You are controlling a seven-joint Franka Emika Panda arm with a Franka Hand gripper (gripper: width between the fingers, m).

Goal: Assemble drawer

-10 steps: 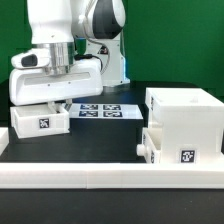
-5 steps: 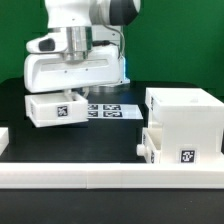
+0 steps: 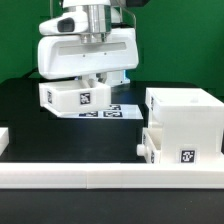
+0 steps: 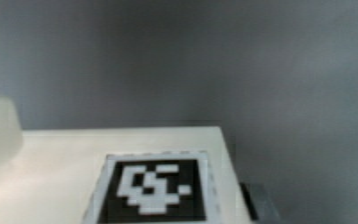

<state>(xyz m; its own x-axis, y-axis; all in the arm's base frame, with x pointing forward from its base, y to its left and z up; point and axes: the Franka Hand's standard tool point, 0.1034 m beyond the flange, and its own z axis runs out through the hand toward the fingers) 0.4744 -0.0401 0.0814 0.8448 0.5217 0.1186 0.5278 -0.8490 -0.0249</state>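
Observation:
My gripper (image 3: 88,78) is shut on a shallow white drawer tray (image 3: 78,96) with a black-and-white tag on its front and holds it in the air above the black table. The tall white housing (image 3: 185,112) stands at the exterior view's right. A second tray (image 3: 180,150) with a tag sits in its lower part, sticking out a little. The wrist view is blurred and shows the held tray's white surface with its tag (image 4: 158,187). The fingertips are hidden there.
The marker board (image 3: 112,110) lies on the table under and behind the held tray. A long white border rail (image 3: 110,178) runs along the front edge, and another piece (image 3: 3,140) is at the exterior view's left.
The gripper has lifted the tray off the table at the exterior view's left and carried it up and to the right, toward the housing.

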